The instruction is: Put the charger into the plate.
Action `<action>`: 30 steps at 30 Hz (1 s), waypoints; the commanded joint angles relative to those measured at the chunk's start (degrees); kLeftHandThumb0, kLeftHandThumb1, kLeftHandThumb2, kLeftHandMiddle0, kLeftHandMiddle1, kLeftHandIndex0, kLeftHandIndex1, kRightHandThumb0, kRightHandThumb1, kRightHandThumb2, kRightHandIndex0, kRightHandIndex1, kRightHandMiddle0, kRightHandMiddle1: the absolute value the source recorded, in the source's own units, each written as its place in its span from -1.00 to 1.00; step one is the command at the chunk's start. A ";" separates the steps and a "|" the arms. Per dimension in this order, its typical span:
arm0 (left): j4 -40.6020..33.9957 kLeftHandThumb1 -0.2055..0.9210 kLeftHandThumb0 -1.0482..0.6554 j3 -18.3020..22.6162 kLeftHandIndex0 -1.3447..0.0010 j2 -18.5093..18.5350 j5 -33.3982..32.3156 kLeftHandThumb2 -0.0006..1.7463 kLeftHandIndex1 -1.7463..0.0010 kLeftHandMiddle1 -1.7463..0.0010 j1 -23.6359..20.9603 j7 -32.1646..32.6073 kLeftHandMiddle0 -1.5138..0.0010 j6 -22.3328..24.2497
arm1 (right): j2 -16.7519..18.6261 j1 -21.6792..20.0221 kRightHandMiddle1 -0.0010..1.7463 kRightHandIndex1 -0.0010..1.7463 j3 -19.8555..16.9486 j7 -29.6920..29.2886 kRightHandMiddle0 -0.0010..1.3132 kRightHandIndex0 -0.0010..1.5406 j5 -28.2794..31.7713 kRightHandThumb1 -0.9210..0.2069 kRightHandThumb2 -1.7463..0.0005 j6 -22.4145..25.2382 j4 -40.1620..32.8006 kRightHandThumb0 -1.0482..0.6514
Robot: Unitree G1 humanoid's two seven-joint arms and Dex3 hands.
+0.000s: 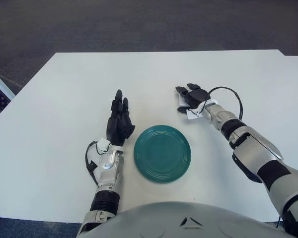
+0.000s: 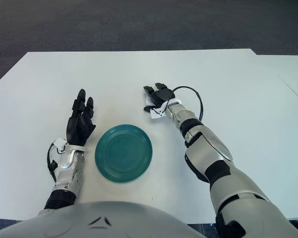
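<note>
Left hand (image 1: 120, 119): black, segmented fingers are fitted to a silver-grey wrist housing, on which a small white tag is seen. A thin black cable is looped at the 9 o'clock side of the wrist, and a black ribbed collar is set at 6 o'clock of the housing.

Right hand (image 1: 189, 97): black fingers and a white tag at the wrist are noted. A black cable is arched above the wrist. The forearm is clad in silver shells divided by black joint bands.

A grey, rounded torso cover is seen at the lower edge.

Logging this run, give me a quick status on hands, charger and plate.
Right hand open over the white charger, beyond the plate. Left hand open, idle left of plate. Plate empty. Nothing between.
</note>
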 commanded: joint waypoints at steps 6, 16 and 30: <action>4.05 1.00 -1.00 -0.24 0.97 -4.71 -0.86 -0.11 0.98 1.00 5.11 1.78 1.00 0.89 | -0.17 4.31 0.63 0.25 3.32 -6.42 -0.86 -0.48 -3.46 -1.00 0.34 0.30 2.41 -0.64; 0.78 1.00 -1.00 -0.65 1.00 -3.87 -1.91 -0.11 1.00 1.00 6.27 2.02 1.00 4.69 | 0.24 3.71 0.99 0.98 7.11 -11.44 -0.27 -0.16 -6.66 -1.00 0.31 -0.27 3.53 -0.48; 4.05 1.00 -1.00 1.64 0.87 -3.57 -8.36 -0.13 0.94 1.00 4.01 -2.68 1.00 4.75 | 0.31 3.84 1.00 1.00 6.50 -14.07 0.07 0.03 -4.78 -1.00 0.24 -3.05 3.75 -0.38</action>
